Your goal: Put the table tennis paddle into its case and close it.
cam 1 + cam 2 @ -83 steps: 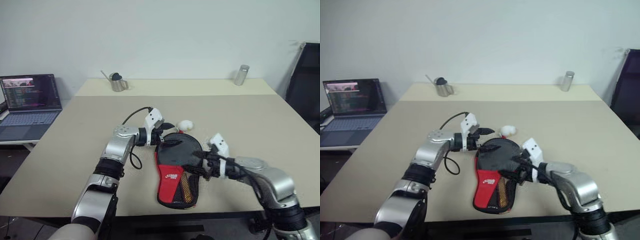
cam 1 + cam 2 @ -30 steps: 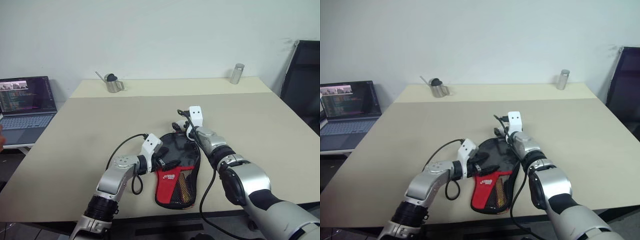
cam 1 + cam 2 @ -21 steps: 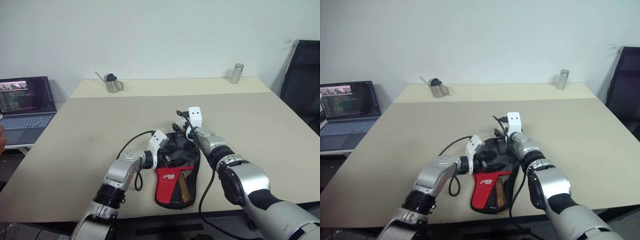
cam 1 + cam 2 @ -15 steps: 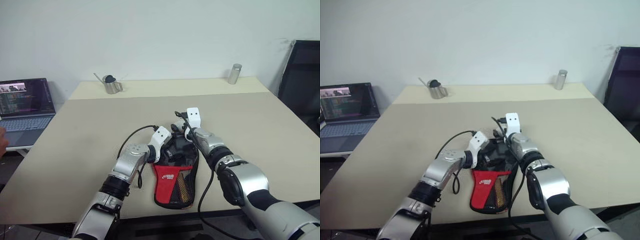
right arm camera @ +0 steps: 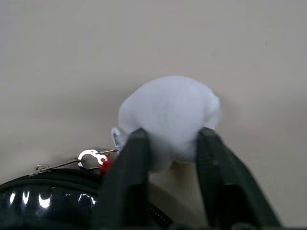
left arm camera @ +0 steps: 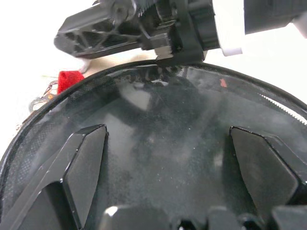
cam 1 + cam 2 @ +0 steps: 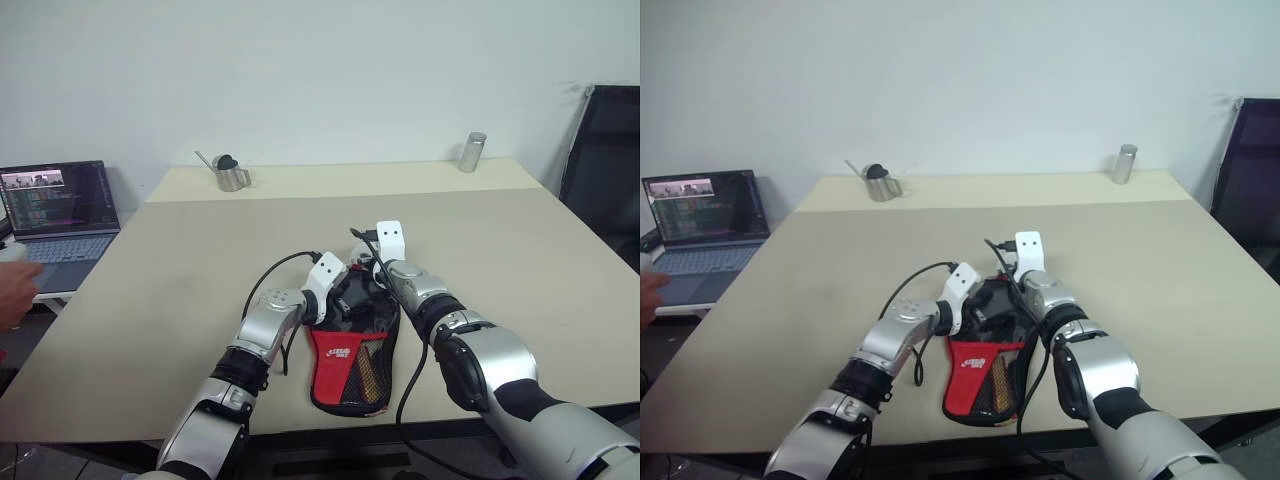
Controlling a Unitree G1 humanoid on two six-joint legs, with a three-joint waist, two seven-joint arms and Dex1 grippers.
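While the case [image 7: 352, 345] lies on the table [image 7: 180, 260], paddle apparently inside, your left gripper [image 6: 168, 158] spreads wide over its black top; your right gripper [image 5: 168, 153] pinches the white zip-pull pompom [image 5: 169, 117]. Closing step: next, draw the zip around.

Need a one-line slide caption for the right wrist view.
Right gripper black fingers close around fluffy white pom-pom at the black case's zipper end.

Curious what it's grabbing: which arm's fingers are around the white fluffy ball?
The right arm's fingers pinch the white fluffy ball; the left fingers spread open over the case.
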